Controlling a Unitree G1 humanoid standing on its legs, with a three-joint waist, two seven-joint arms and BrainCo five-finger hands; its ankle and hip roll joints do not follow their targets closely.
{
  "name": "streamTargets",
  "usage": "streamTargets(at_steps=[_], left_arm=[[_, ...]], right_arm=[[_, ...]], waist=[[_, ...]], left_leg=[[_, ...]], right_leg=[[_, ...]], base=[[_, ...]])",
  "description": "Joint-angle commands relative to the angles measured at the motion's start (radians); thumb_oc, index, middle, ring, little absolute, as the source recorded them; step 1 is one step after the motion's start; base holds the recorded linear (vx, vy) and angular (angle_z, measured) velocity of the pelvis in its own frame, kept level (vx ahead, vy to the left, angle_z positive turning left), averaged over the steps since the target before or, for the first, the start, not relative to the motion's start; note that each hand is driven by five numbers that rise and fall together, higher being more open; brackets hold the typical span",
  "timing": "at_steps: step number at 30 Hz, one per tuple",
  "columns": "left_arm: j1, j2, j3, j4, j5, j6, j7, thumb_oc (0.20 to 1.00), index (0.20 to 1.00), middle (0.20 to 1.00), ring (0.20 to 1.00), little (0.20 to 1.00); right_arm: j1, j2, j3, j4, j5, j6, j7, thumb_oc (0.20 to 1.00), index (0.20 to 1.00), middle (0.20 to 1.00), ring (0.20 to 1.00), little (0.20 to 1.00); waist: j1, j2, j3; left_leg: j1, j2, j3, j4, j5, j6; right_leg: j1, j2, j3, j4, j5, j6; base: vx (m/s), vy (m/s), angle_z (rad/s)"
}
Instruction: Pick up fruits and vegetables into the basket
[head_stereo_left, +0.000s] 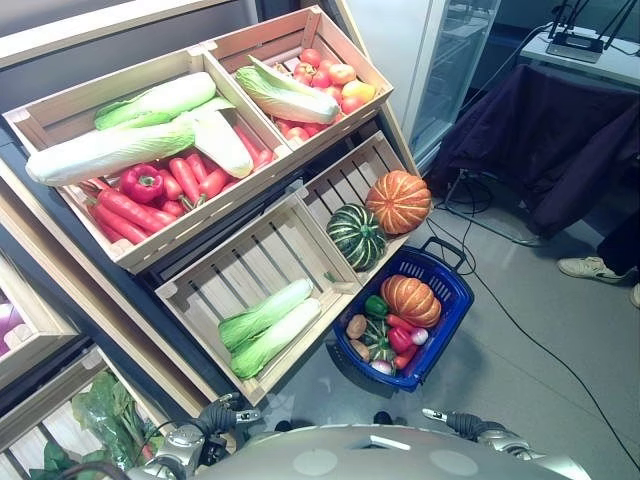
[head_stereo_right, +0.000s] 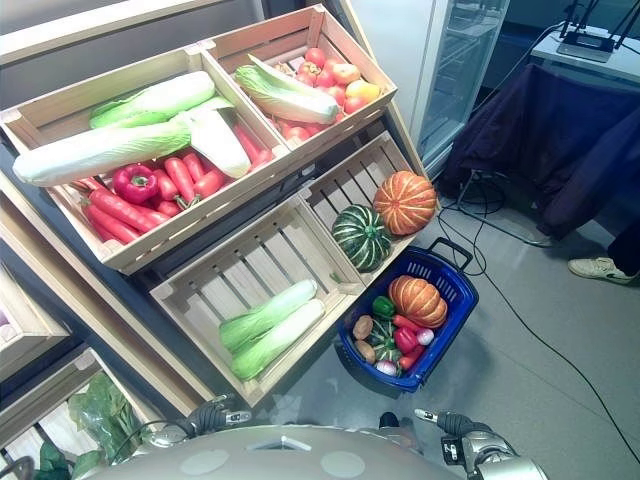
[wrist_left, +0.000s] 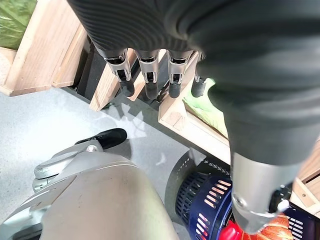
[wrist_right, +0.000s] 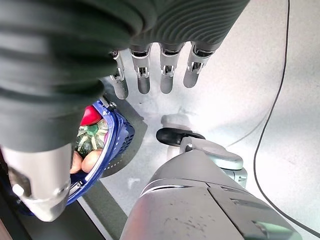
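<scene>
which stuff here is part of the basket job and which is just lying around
Job: blue basket, orange pumpkin and green squash in the lower crate, cabbages, red peppers, tomatoes.
Lying about: dark cloth, glass-door cabinet, floor cable, a person's shoe.

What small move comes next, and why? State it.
Probably raise the right hand toward the green striped pumpkin in the lower crate. Both hands hang empty with straight fingers, the left hand low beside the crates. The pumpkin lies right above the blue basket, which already holds an orange pumpkin and smaller produce, so the carry is short.
</scene>
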Motion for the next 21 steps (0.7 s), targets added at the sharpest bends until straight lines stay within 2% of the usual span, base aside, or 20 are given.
streamTargets(at_steps=[1,13,21], left_arm=[[-0.093,-0.003,0.008,0.047,-0.009,-0.034,-0.008,1.000,1.000,1.000,1.000,1.000],[-0.089,-0.001,0.018,0.040,-0.042,-0.058,0.007,1.000,1.000,1.000,1.000,1.000],[-0.136,0.008,0.036,-0.060,-0.196,-0.159,0.002,1.000,1.000,1.000,1.000,1.000]], right_arm=[[-0.069,0.010,0.022,0.046,-0.011,-0.006,-0.005,1.000,1.000,1.000,1.000,1.000],[-0.066,0.002,0.023,0.040,-0.016,0.004,0.001,1.000,1.000,1.000,1.000,1.000],[-0.097,-0.014,0.036,0.025,0.018,0.014,-0.021,1.000,1.000,1.000,1.000,1.000]], waist=[[0.003,-0.025,0.057],[0.003,-0.020,0.070],[0.005,-0.004,0.136]], left_leg=[[0.015,-0.001,-0.010,0.007,-0.064,0.028],[0.003,-0.001,-0.021,0.007,-0.059,0.025],[-0.087,-0.004,-0.026,0.007,-0.029,0.022]], right_leg=[[0.059,-0.042,-0.007,0.030,-0.046,0.030],[0.051,-0.041,-0.007,0.025,-0.040,0.030],[-0.038,-0.045,0.008,0.018,-0.009,0.031]], base=[[0.00,0.000,0.00],[0.01,0.000,0.00],[-0.06,0.002,0.00]])
